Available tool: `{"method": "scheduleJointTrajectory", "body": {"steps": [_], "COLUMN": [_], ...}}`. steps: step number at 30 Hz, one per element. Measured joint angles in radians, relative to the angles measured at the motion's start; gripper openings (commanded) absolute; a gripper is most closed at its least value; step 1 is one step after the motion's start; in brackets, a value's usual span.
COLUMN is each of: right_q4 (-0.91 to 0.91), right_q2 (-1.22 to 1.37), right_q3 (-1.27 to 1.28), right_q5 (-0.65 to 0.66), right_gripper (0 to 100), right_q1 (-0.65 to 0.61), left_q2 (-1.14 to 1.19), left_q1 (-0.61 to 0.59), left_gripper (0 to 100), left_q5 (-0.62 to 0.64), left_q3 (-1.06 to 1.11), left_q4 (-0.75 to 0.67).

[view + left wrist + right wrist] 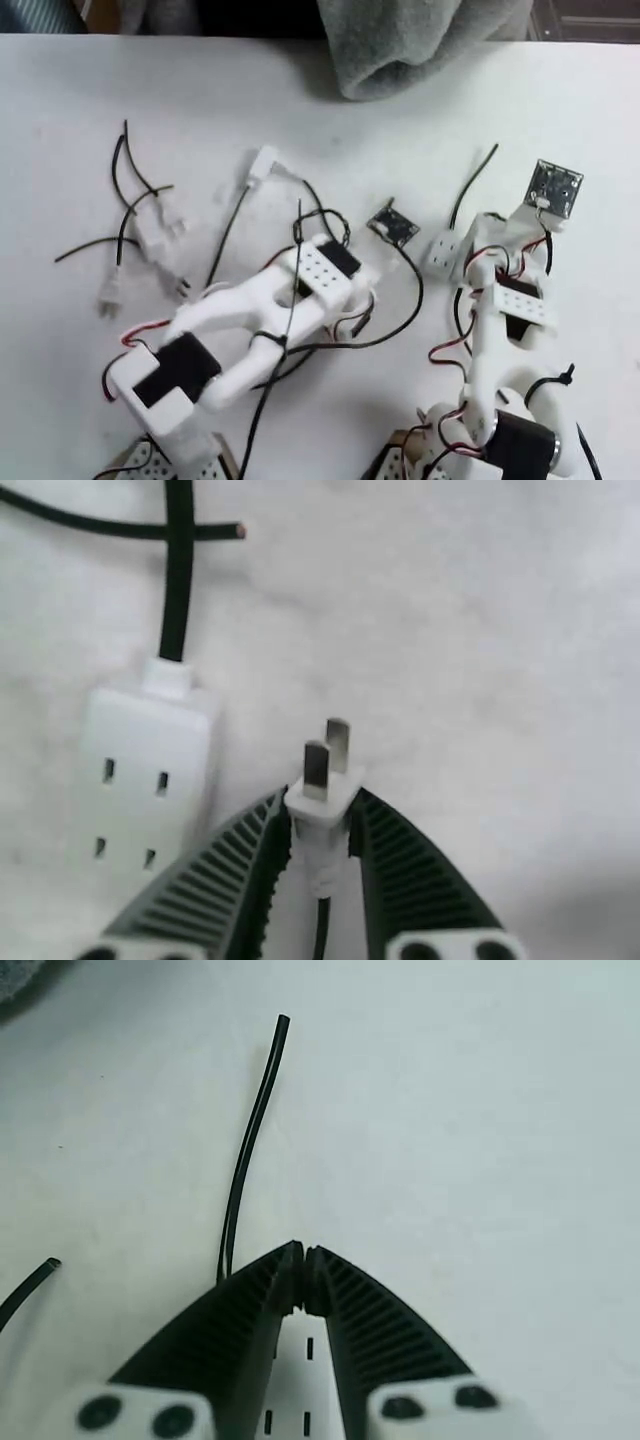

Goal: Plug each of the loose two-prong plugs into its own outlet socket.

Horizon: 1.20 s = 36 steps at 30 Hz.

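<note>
The left tool (320, 802) is clenched on a white two-prong plug (322, 830). It pinches the plug body between both ribbed fingers (230, 870), and the two metal prongs (326, 756) stick out past the fingertips, bare and apart from everything. Just beside the tool lies a white outlet strip (145, 780) flat on the counter (480, 630), slots up, not touching the plug. Its black cord (178, 580) runs away from it and crosses another cord. The right tool (302, 1262) has its tips pressed together, and a second outlet (300, 1380) shows through the gap behind them, directly beneath the fingers. This outlet's cord (250, 1140) runs straight out ahead of the tool. In the high view the second outlet (445, 250) sits at about 3 o'clock from the counter's middle, against the right arm. A white block (262, 165) at 11 o'clock may be the first strip, though it is hard to tell. Two loose plugs (110, 297) (160, 232) lie at 9 o'clock, well apart from both tools.
</note>
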Motion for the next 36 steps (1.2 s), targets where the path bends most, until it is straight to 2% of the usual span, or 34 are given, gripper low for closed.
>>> {"method": "scheduleJointTrajectory", "body": {"steps": [5,12,23,30,36], "right_q4": [0.0,0.0,0.0,0.0,0.0], "right_q2": [0.0,0.0,0.0,0.0,0.0], "right_q3": [0.0,0.0,0.0,0.0,0.0], "right_q5": [0.0,0.0,0.0,0.0,0.0], "right_gripper": [2.0,2.0,2.0,2.0,2.0], "right_q1": [0.0,0.0,0.0,0.0,0.0], "left_q2": [0.0,0.005,0.012,0.012,0.012], "left_q1": [0.003,0.011,0.009,0.012,0.014], "left_gripper": [8,19,19,8,6], "left_q5": [0.0,-0.029,-0.002,-0.002,-0.002], "left_q3": [0.0,0.0,0.0,0.0,0.0], "left_q4": [0.0,0.008,0.017,0.011,0.005]}}
